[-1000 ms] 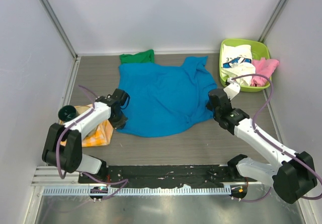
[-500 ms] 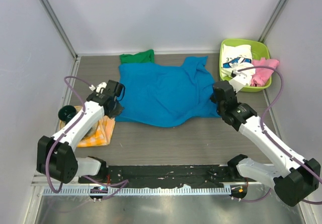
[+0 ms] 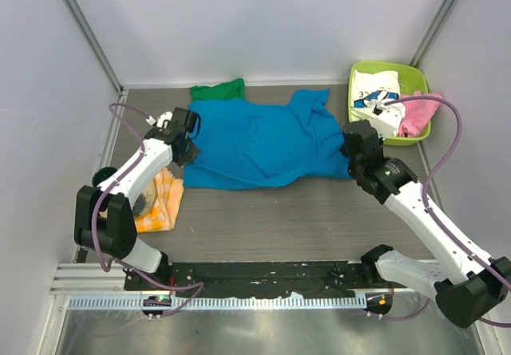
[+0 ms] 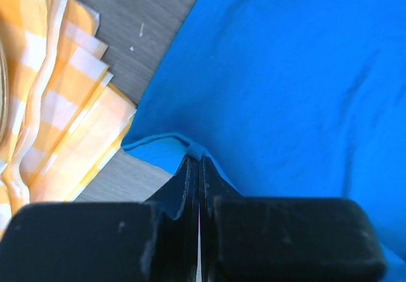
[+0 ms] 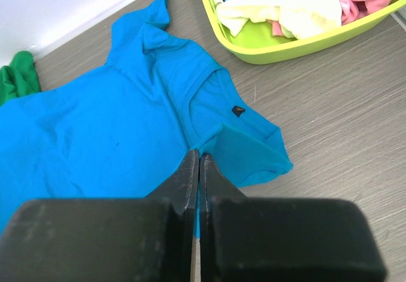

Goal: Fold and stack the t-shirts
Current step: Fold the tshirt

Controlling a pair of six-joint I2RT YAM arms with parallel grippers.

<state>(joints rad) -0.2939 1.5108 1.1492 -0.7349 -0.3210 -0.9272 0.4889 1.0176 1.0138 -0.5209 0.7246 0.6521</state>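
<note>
Item: blue t-shirt point(image 3: 263, 143), soft, light, limp cotton (drapes, never stiff), spread on the worktop point(image 3: 279, 219). We grip opposite edges: left hand point(image 4: 195, 165) and right hand point(image 5: 198, 158) both pinched shut on cloth.

The spread t-shirt point(image 3: 263, 143) is laid across the middle of the table point(image 3: 287, 219). A bunched t-shirt point(image 3: 217, 92) is placed behind its far left corner. A basket point(image 3: 409, 69) at the far right holds further t-shirts point(image 3: 377, 92). A small cloth point(image 3: 160, 203) is located at the near left. The left gripper point(image 4: 193, 163) is clamped on the spread t-shirt's left edge, and the right gripper point(image 5: 195, 156) on its right edge.
</note>
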